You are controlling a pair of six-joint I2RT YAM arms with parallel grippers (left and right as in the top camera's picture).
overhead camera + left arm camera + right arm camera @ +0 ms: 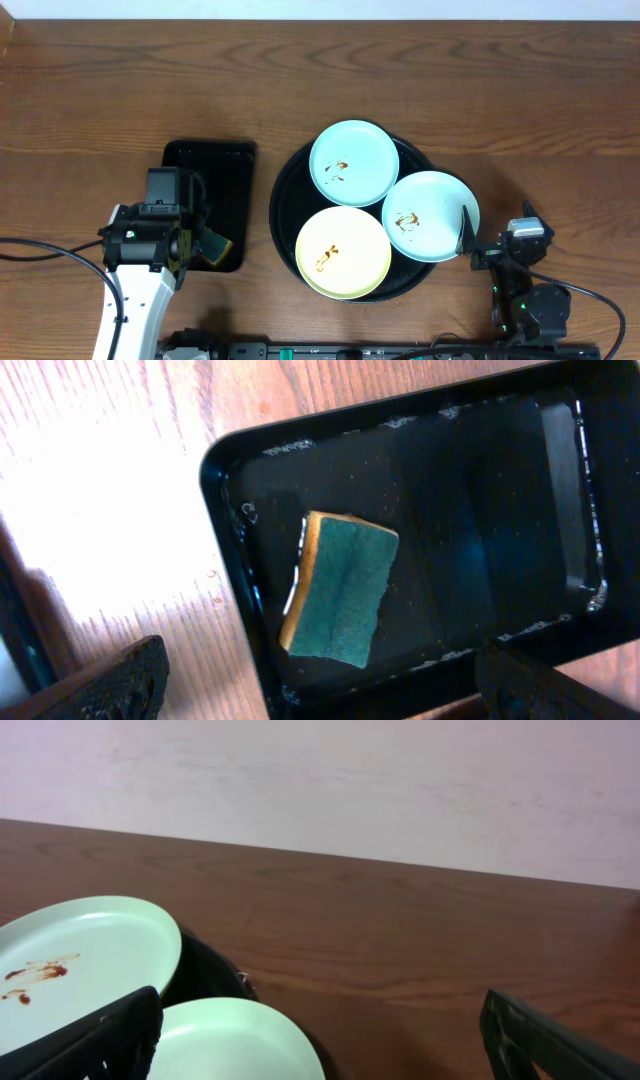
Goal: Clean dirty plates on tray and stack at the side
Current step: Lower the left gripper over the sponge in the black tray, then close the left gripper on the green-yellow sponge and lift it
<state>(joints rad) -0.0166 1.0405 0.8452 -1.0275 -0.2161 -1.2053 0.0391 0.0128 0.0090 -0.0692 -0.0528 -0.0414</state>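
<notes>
Three smeared plates lie on the round black tray [284,200]: a pale blue plate [355,163] at the back, a pale blue plate [430,215] at the right, and a pale yellow plate [343,252] at the front. My right gripper [497,228] is open and empty just right of the right blue plate. In the right wrist view, my right gripper [320,1035] has the near blue plate [230,1040] by its left finger, with the back plate [80,955] beyond. My left gripper [195,228] is open and empty, hovering over a green-and-yellow sponge [340,595].
The sponge [216,243] lies in a small rectangular black tray [225,170] left of the round tray; the rectangular tray also shows in the left wrist view [500,510]. Brown wooden table [320,70] spreads behind. Cables run along the front edge.
</notes>
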